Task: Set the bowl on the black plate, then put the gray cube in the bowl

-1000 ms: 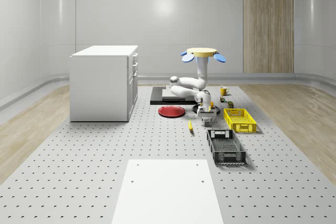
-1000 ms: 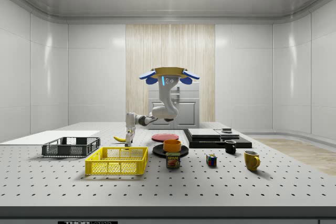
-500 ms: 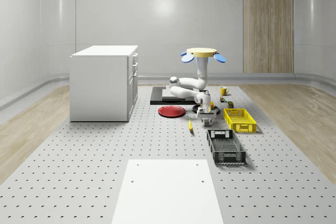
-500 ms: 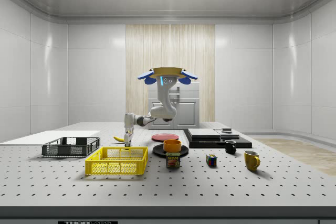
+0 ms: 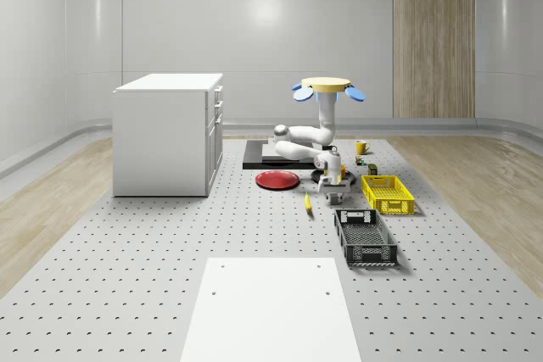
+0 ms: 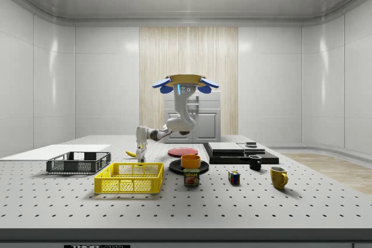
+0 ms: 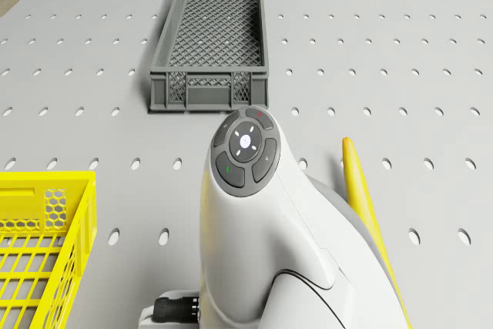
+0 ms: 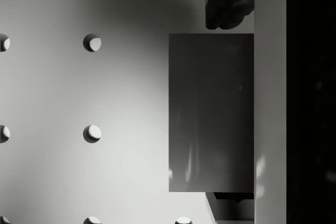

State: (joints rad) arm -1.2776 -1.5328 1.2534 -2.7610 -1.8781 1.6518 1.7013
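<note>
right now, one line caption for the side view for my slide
Drone hovers above the table, its gripper lowered behind the yellow basket; the orange bowl sits on the black plate.

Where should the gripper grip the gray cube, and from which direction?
Across two opposite flat side faces of the gray cube, coming straight down from above. In the wrist view it sits flat on the perforated table with its top face square to the camera and a finger beyond each end.

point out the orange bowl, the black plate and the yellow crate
orange bowl (image 6: 190, 160): side view, middle of its outer wall
black plate (image 6: 175, 168): side view, rim left of the bowl
yellow crate (image 6: 129, 184): side view, front mesh wall
</note>
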